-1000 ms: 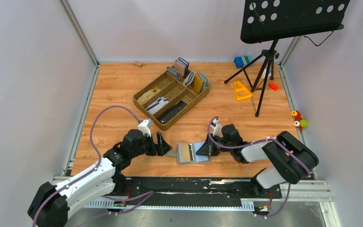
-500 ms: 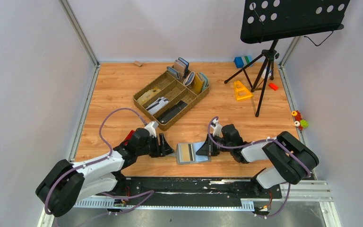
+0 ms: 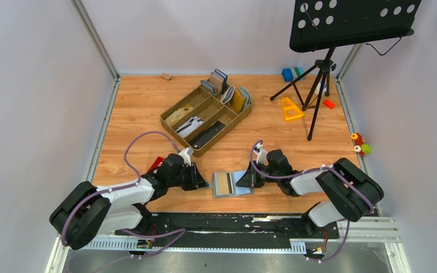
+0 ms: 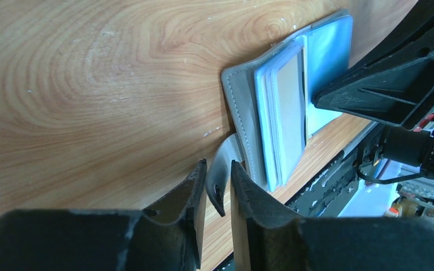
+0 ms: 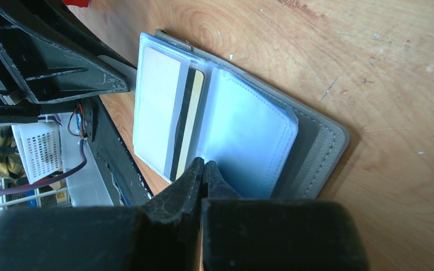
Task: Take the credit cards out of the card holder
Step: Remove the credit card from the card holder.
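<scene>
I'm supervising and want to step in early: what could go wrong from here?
1. The left tool is closing on only the thin grey strap of the card holder; it could slip free and the holder would shift.
2. The right tool is shut on a clear sleeve, not the striped card, so a pull might lift or tear the sleeve instead.
3. The holder lies close to the table's near edge and could be dragged off.

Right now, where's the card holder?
Top view: the card holder lies open near the table's near edge, about centre, between the left end effector and right end effector, nearer than the brown tray.
</scene>
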